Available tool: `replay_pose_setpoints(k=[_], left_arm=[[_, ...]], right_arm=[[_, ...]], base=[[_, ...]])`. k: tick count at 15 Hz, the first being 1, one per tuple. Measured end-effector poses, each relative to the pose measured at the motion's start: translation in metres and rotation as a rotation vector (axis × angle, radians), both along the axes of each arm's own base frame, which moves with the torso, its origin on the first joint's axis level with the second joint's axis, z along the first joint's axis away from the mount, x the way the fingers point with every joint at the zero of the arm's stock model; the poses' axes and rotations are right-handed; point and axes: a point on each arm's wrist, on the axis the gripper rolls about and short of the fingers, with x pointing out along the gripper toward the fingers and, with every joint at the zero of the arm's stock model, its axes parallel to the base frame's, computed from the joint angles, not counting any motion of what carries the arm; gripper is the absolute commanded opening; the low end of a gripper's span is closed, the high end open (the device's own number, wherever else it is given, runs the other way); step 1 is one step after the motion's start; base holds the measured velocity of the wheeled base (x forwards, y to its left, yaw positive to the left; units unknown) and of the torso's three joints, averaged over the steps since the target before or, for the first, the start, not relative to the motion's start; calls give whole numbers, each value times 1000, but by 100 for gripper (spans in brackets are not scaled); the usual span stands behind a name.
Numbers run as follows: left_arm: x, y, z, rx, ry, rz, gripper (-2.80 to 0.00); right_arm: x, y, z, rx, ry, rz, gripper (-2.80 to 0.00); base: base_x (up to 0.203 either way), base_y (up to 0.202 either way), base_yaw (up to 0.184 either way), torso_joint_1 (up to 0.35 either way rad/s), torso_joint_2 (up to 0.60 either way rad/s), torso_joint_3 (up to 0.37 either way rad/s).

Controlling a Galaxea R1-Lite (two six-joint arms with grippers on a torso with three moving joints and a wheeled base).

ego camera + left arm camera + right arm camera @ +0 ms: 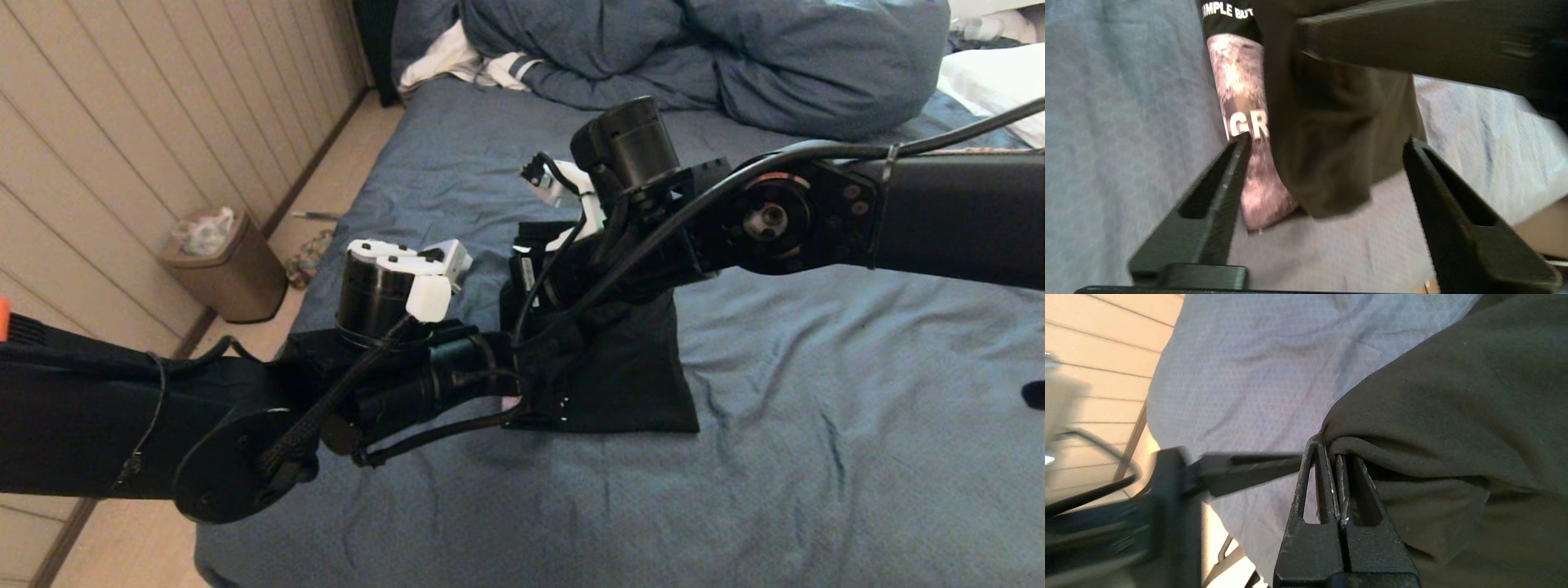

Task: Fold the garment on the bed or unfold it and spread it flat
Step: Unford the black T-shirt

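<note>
So both arms are reaching in over the bed [816, 425], which is covered in a wrinkled slate-blue sheet. The black T-shirt [629, 367] sits roughly mid-bed as a compact folded bundle, with its near edge lying flat on the sheet and the upper part tucked under the two wrists.

The left gripper [1327, 151] is spread wide with nothing between the fingers [1224, 196]. It hangs just above the shirt's end, one finger lined up over the grey-pink moon print [1241, 102] with its white lettering, the other out past the plain black fold. The print only shows as a narrow strip along one side, and the black layer is folded over the rest of it.

The right gripper [1337, 465] is clamped tight on a fold of the black fabric, and you can see the cloth bunching right at the fingertips and draping away from there. In the head view that arm comes in from the right and angles down onto the far side of the bundle, though the fingers themselves are hidden there behind the wrist.

Up at the head of the bed there's a bunched blue duvet [735, 57] with a white cloth with dark stripes [473, 65] poking out beside it. A brown waste bin [229, 269] stands on the floor by the panelled wall, well apart from the shirt
</note>
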Motion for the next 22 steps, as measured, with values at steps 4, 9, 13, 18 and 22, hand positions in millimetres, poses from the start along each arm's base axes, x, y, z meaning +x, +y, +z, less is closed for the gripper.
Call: replay_pose_setpoints(k=[4, 9, 13, 18, 22], left_arm=[[13, -13, -18, -11, -25, -3, 0], [21, -19, -27, -9, -46, 31, -280], [22, -18, -26, -12, -49, 38, -280], [22, -17, -26, -13, -52, 40, -280], [21, -15, -25, -15, -53, 48, -280]], right_arm=[[-3, -4, 5, 2, -1, 1, -280], [-5, -5, 5, -1, 4, 2, -280], [-6, -6, 4, -5, 8, 1, -280], [-6, -10, 7, -1, 4, -11, 0], [-11, -20, 20, 22, -24, -22, 0]], base=[[0, 0, 0, 0, 0, 0], [0, 0, 0, 0, 0, 0], [0, 0, 0, 0, 0, 0], [0, 0, 0, 0, 0, 0], [0, 0, 0, 0, 0, 0]])
